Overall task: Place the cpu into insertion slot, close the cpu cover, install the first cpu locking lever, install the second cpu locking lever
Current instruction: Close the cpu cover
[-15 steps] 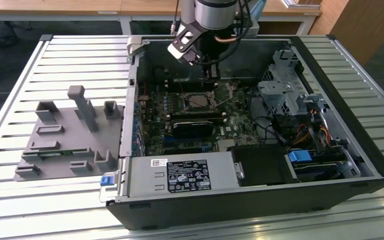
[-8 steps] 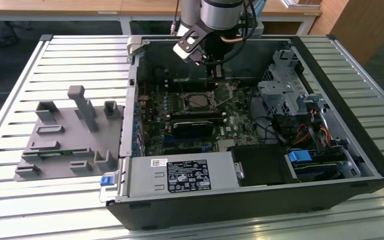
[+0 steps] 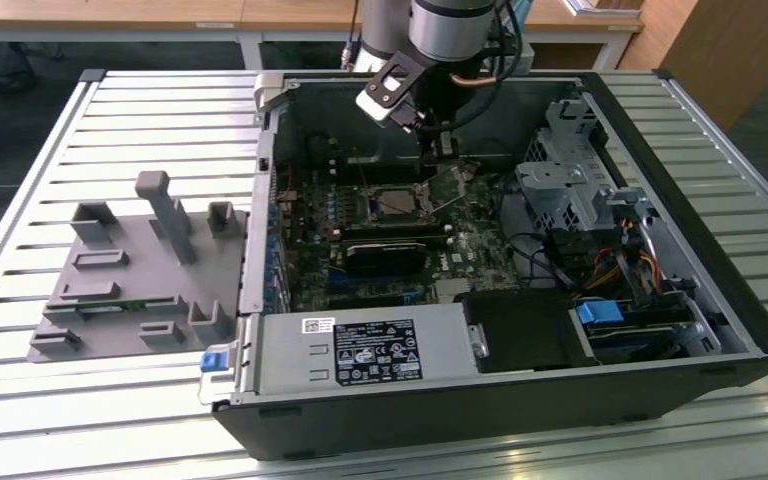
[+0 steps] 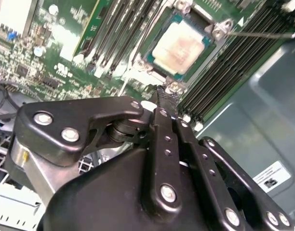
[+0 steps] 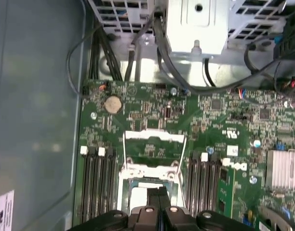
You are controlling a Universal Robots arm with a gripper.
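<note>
Green board point(image 3: 471, 245) holds the insertion slot point(image 3: 395, 203), below my fingers point(image 3: 440, 150) toward the exterior view's left. In the second wrist view the cpu point(image 4: 179, 45) sits in it just beyond my tips, which are pressed together and empty. In the first wrist view the slot lies straight ahead.

- A pale metal slatted table point(image 3: 131, 100) spans the exterior view from the left edge to the right edge, its ribs running across the frame.
- An open black computer case point(image 3: 491, 415) lies on its side on the slats and takes up the middle and right of the frame, open face upward.
- A grey moulded fixture point(image 3: 131, 290) with upright posts and shallow pockets sits flat on the table at centre left, just beside the case's left wall.
</note>
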